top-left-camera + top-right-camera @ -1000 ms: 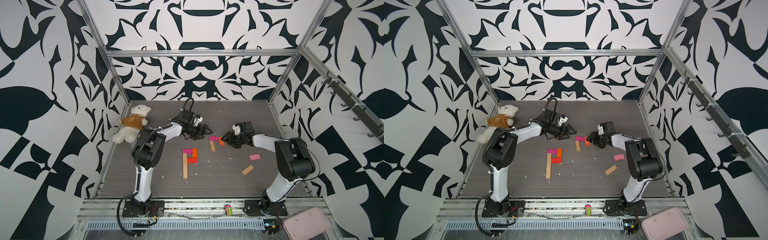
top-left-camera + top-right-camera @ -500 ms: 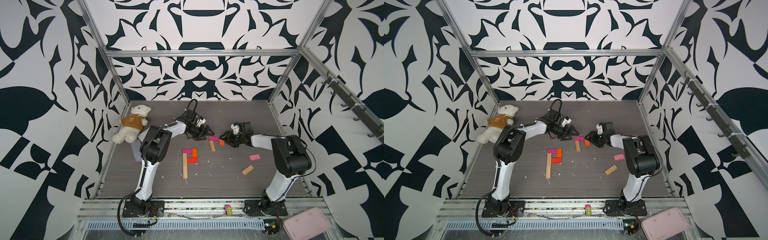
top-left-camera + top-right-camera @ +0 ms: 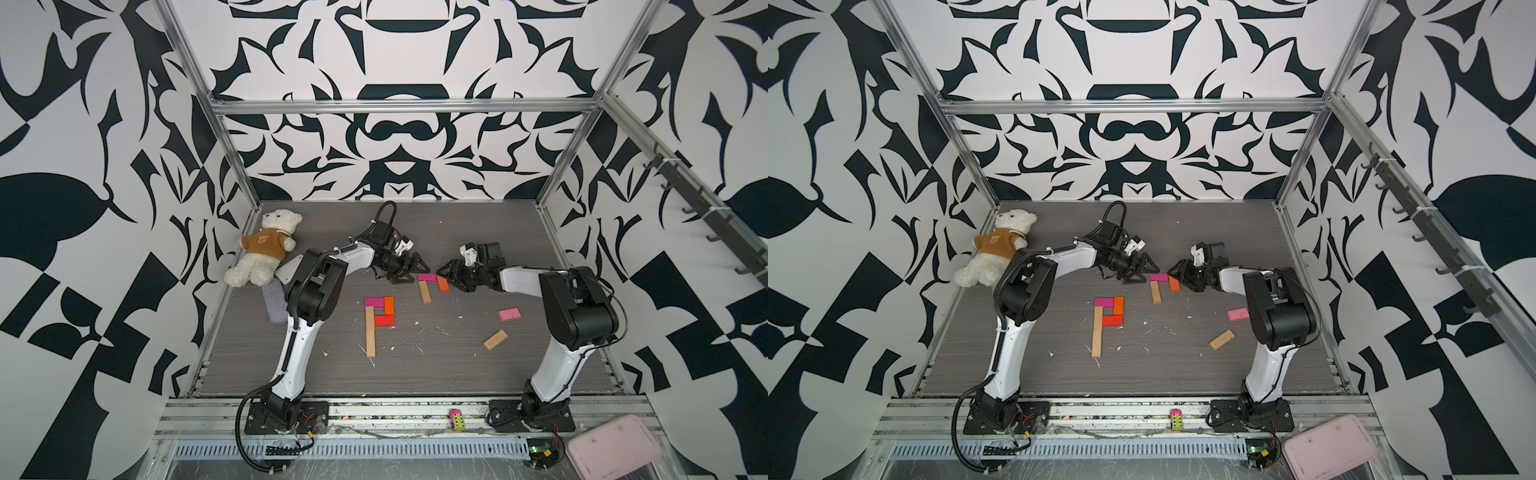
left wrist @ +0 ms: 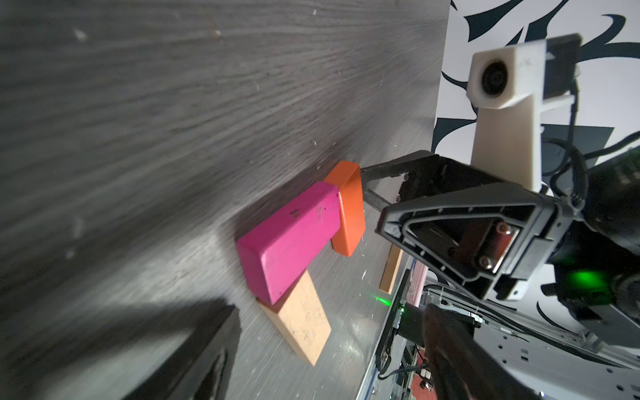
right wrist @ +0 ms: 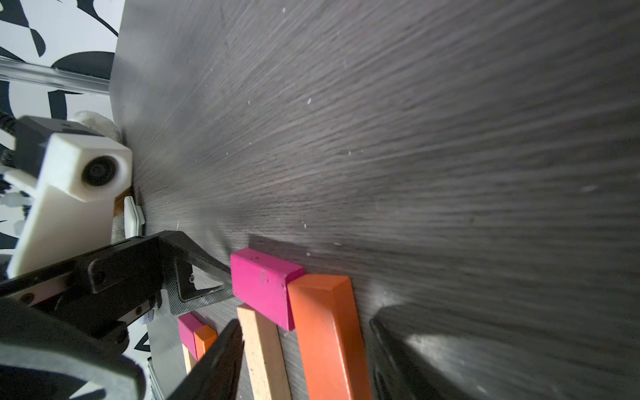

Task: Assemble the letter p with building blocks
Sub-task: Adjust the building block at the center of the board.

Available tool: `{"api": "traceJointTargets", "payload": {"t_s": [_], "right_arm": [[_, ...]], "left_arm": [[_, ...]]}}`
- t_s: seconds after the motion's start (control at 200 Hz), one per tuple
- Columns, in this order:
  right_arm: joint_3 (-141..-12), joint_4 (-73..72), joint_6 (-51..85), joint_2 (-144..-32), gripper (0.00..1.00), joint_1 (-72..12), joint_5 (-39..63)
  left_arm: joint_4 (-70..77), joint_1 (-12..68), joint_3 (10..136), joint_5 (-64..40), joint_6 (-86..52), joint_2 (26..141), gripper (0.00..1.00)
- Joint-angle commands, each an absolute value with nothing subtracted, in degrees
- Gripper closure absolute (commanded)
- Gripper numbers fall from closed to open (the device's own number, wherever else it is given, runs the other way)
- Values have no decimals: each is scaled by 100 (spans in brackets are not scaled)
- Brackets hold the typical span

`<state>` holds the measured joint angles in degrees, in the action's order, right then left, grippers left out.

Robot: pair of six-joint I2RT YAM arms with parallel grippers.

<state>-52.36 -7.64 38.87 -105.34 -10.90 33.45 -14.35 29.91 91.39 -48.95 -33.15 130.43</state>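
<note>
Top views: left pincer (image 3: 414,272) released, jaws wide, just left of magenta block (image 3: 427,277); right pincer (image 3: 449,277) spread too, holding nothing, at orange block (image 3: 442,284). Grey wood-grain table (image 3: 457,374), black-white patterned walls (image 3: 395,145). Right wrist view: fingertips (image 5: 221,349) cut off, blurred. Frame centre: magenta lies crosswise at upper end of tan block (image 3: 424,292), whose long axis runs up-down; orange slants down-right.

Both arms are stretched in low, elbows bent high and forearms nearly level, the tips almost nose to nose. On the left arm (image 3: 316,291) the left gripper (image 3: 412,271) has its jaws spread wide. The right arm (image 3: 577,309) mirrors it, and the right gripper (image 3: 449,277) has its jaws parted too, though narrower.
</note>
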Motion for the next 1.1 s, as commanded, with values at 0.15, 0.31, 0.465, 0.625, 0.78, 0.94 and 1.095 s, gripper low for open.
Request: {"api": "traceJointTargets", "payload": {"t_s": [0.15,0.31,0.465,0.625,0.78,0.94,1.095], "right_arm": [[-5336,-469,3859,-10687,40,-1121,3195],[-5427,-289,3732,-10652,40,-1134,3017],[-5491,-230,3695,-10711,40,-1143,2964],[-5537,-185,3698,-10791,40,-1151,2949],[-5581,-136,3674,-10847,40,-1160,2964],[-5649,-106,3648,-10915,40,-1195,3006],[-5712,-54,3617,-10990,40,-1262,3050]], "left_arm": [[-1442,3015,9256,-5168,-3251,13228,14],[-1358,3017,9264,-5142,-3306,13252,14],[-1349,3037,9290,-5109,-3329,13270,14],[-1293,3041,9290,-5131,-3365,13306,14],[-1257,3050,9309,-5197,-3382,13342,14],[-1224,3050,9233,-5225,-3375,13304,14],[-1160,3084,9101,-5234,-3390,13244,14]]}}
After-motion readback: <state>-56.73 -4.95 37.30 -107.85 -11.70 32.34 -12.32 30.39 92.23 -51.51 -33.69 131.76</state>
